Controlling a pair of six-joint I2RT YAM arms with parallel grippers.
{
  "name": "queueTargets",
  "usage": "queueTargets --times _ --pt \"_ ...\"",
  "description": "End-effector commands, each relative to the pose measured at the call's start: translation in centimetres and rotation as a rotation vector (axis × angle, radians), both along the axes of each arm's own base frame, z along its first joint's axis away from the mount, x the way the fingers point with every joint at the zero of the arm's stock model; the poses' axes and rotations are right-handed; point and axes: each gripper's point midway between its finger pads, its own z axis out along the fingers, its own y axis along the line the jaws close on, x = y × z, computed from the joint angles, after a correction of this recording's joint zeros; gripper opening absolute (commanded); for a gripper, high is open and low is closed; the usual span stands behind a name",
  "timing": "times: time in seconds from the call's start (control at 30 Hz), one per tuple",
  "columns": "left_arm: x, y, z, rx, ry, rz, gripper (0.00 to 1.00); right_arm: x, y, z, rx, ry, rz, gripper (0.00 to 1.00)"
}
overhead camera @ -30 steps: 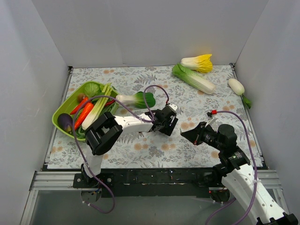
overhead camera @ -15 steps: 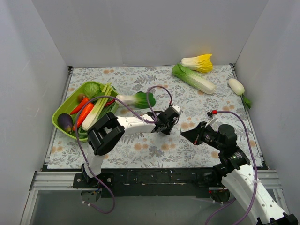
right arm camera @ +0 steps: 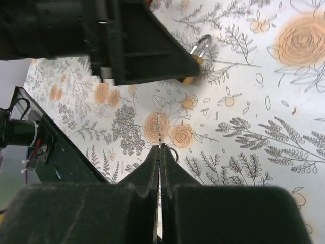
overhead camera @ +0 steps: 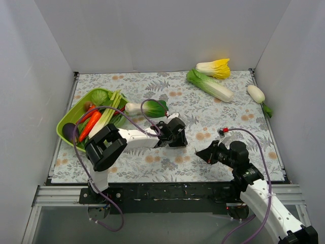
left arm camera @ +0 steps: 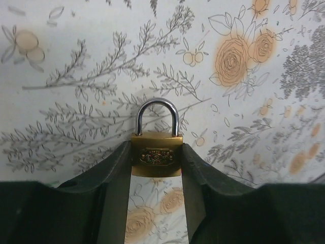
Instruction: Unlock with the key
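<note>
Two grips are doing the work here. The left gripper [left arm camera: 156, 151] is clamping the brass padlock [left arm camera: 156, 155] by the two narrow sides of its body. The shackle [left arm camera: 157, 113] is pointing away from the wrist, low over the flowered cloth [left arm camera: 76, 61] near the middle of the table. The right gripper [right arm camera: 159, 152] is pinching the key [right arm camera: 159, 129] with its jaws fully together. The thin blade is sticking out past the tips and aiming at the lock from the right, with a stretch of cloth lying between them.

The step in hand, as I am reading it, is bringing the blade to the keyhole. No view is showing the keyhole; it is probably sitting on the end of the body opposite the shackle, facing back between the left fingers [left arm camera: 119, 173]. Doing this well is likely calling for the left arm to turn or lift the lock so that end is facing the key. The right arm would then be lining the blade up straight and easing in slowly, since a slanted entry is risking a jam or a key twisting in its pinch.

A green tray [overhead camera: 75, 108] holding carrots [overhead camera: 90, 123] and an eggplant [overhead camera: 68, 130] is lying at the left, and a bok choy [overhead camera: 150, 108] is lying just beyond the left gripper. A napa cabbage [overhead camera: 209, 85], a yellow cabbage [overhead camera: 214, 67] and a white radish [overhead camera: 256, 93] are lying far right, well apart from the path. Only the left fingers are crowding the approach.
</note>
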Motion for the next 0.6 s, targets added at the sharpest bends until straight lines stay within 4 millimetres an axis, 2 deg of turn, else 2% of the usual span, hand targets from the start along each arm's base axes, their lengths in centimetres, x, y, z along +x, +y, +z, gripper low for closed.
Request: queueTargets --times 0.0,0.17,0.2,0.3,0.57 --pt "-0.7 -1.8 5.9 -0.335 0.093 0.167 0.0 0.6 0.4 -0.2 0.014 -0.052 -0.001 0.01" --pt "-1.4 -1.8 9.2 -0.572 0.164 0.277 0.0 0.4 1.6 -0.9 0.048 -0.05 0.013 0.01" --pt "-1.7 -1.4 8.8 -0.577 0.177 0.292 0.0 0.2 1.8 -1.6 0.04 -0.025 0.015 0.01" --pt "-1.7 -1.3 9.2 -0.626 0.205 0.33 0.0 -0.1 2.7 -2.0 0.03 -0.016 0.031 0.01" --pt "-1.7 -0.8 9.5 -0.654 0.203 0.363 0.0 0.7 4.0 -0.5 0.082 -0.027 0.003 0.01"
